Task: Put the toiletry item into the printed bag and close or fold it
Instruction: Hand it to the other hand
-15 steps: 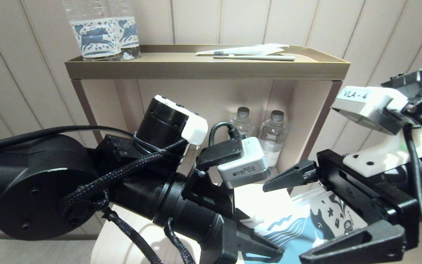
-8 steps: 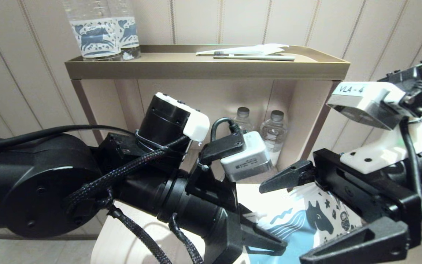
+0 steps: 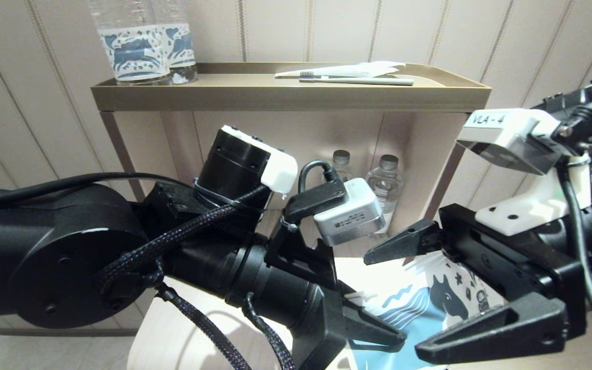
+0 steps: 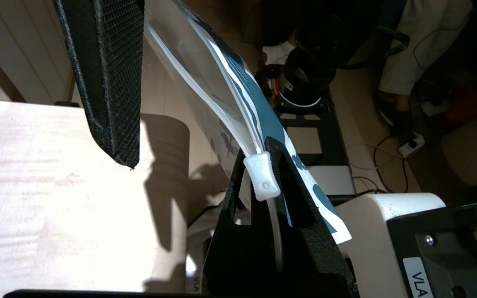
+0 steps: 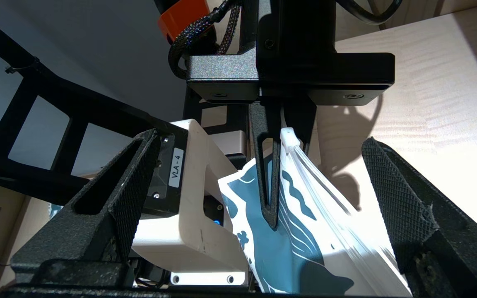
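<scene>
I've got the left gripper (image 3: 378,336) pinching the bag (image 3: 429,308) at its slider, so the spread right gripper (image 3: 409,298) beside it can grab.

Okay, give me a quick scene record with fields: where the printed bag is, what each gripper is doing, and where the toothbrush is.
printed bag: held up off the pale table, zip edge with white slider pinched
left gripper: shut on the bag's zip edge
right gripper: open, jaws either side of the bag, not gripping
toothbrush: on the shelf top, not in the bag
</scene>
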`<state>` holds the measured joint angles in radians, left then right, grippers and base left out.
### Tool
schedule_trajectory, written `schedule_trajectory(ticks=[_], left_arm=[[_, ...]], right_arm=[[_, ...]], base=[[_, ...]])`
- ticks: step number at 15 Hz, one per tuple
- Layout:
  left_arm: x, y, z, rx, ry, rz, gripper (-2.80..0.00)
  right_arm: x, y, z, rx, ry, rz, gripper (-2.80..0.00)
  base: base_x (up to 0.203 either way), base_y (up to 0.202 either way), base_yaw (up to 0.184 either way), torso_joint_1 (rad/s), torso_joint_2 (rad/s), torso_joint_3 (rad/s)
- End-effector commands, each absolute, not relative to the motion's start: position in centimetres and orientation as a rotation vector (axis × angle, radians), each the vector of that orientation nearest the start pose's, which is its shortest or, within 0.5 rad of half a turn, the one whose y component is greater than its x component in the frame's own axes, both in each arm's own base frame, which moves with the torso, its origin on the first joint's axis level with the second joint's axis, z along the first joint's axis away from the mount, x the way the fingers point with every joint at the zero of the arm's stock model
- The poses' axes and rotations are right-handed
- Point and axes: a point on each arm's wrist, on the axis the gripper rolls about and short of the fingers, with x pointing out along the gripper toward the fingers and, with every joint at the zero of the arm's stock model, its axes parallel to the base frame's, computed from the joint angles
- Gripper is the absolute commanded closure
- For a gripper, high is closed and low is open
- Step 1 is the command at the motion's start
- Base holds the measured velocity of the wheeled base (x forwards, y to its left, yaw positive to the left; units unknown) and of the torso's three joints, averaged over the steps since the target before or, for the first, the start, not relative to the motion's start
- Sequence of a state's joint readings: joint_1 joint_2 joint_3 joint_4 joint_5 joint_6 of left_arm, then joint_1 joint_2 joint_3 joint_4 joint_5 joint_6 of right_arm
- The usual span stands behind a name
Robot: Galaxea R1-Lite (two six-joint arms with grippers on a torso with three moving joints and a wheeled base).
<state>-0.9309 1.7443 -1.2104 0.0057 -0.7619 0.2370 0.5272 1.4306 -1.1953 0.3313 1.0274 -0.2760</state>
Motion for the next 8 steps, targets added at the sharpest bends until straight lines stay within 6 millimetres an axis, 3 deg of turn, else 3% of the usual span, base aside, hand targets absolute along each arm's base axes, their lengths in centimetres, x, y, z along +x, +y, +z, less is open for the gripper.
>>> schedule_trajectory(ticks=[1,8], left_arm=[[18.08,-26.91,22.15,0.224,0.408,-1.716,0.0],[17.99,-26.8,22.05,0.224,0.407,-1.718,0.0]], right_arm=[[18.3,12.86,28.17,-0.057,0.39,1.581,-2.8],[18.17,12.77,28.07,-0.069,0.382,1.576,-2.8]], base=[[0.0,0.0,0.0,0.0,0.0,0.0],[0.0,0.0,0.0,0.0,0.0,0.0]])
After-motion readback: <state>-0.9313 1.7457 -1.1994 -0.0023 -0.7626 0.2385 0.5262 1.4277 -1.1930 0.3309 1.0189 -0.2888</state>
